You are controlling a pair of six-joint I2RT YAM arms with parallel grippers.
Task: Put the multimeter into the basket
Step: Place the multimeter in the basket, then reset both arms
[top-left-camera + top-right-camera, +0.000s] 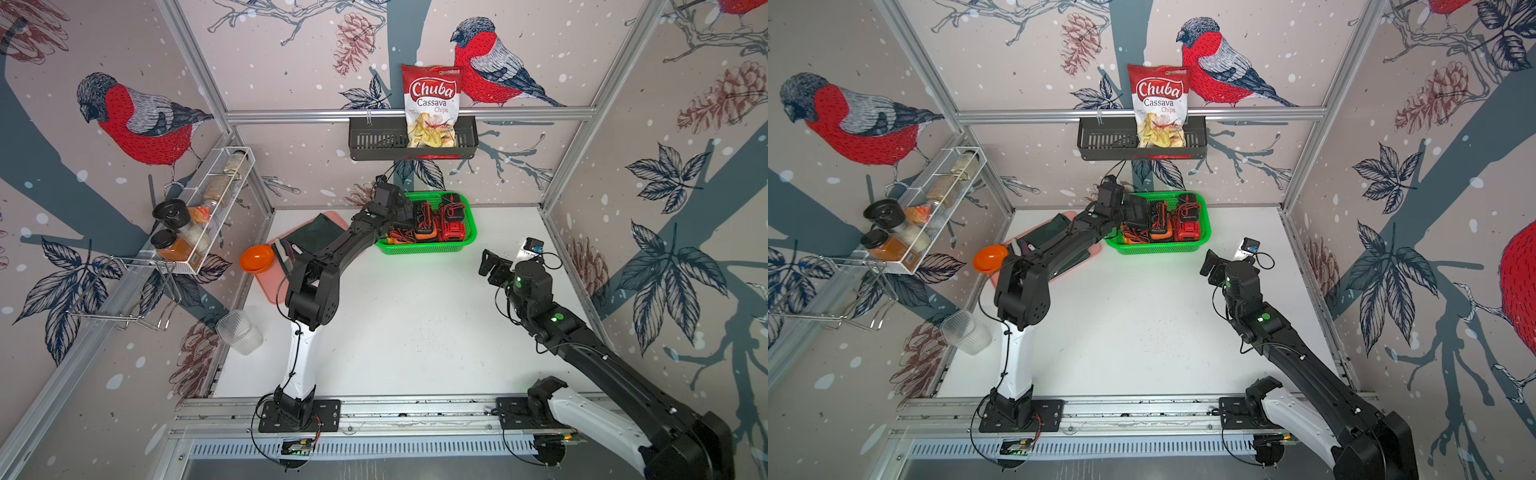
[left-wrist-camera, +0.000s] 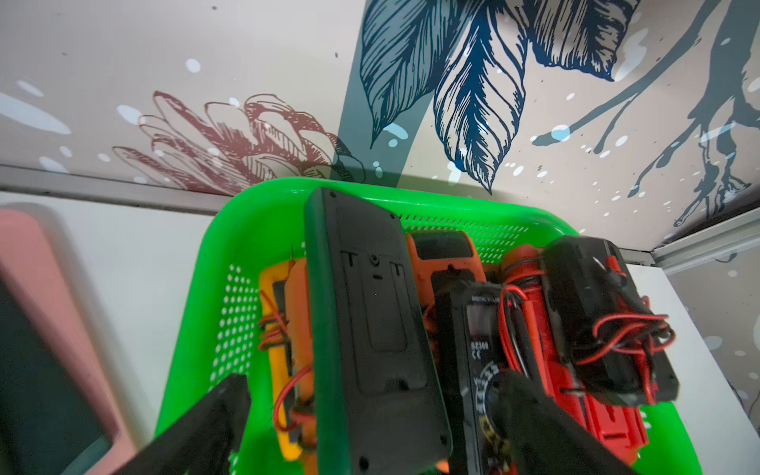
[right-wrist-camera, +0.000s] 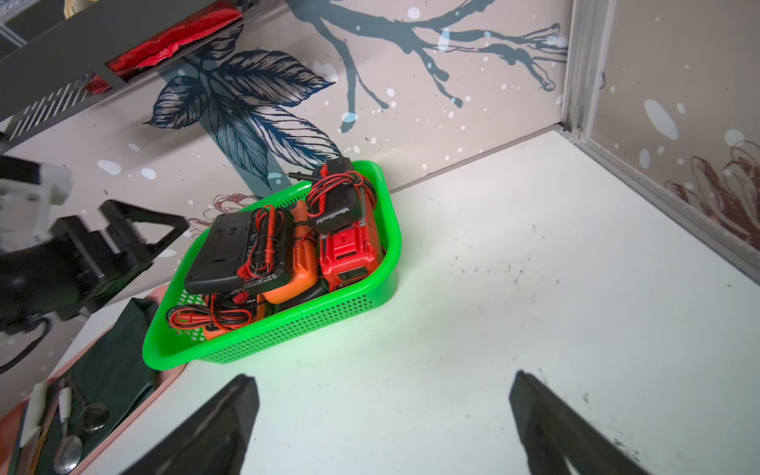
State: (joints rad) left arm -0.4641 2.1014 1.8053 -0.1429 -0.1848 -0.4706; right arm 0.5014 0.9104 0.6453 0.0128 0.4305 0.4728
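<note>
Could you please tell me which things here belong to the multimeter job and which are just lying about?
Job: green basket; black multimeter lying back-up on the other meters in it; open left gripper over it.
Lying about: chips bag, grey shelf, spice jars, orange bowl, pink tray, clear container.

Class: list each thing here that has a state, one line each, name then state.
Basket: holds several multimeters.
Left gripper: open, over the basket.
Right gripper: open, empty.
Black multimeter: back up, atop the others, free of the gripper.
Chips bag: upright in the wall shelf.
</note>
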